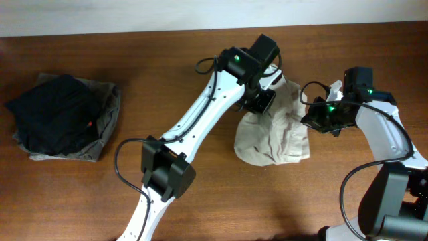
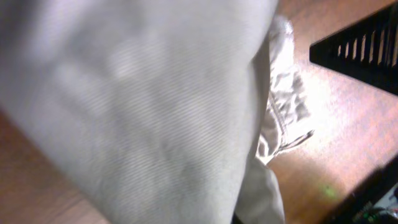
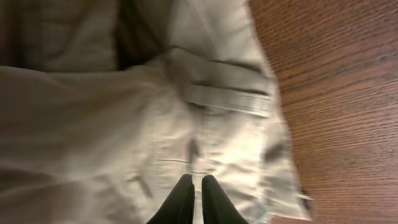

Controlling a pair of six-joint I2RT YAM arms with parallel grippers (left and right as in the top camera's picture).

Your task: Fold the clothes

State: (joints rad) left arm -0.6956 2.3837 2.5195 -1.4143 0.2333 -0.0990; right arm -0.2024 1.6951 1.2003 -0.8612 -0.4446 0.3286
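Well right of the black garment heap (image 1: 57,114), the wrinkled beige cotton shorts (image 1: 274,137) lie bunched on the wooden surface (image 1: 167,67), left tool (image 1: 261,102) clamped on their top, right tool (image 3: 196,199) narrowed to a slit above them; a one-sided lift risks worse bunching.

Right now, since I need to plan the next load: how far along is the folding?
Done: nothing folded yet; the shorts lie crumpled on the table. In hand: the left gripper is shut on their far edge, with cloth hanging across its wrist view. The right gripper has its fingers nearly together over the fabric, grip unclear. Left: spreading flat and every fold.
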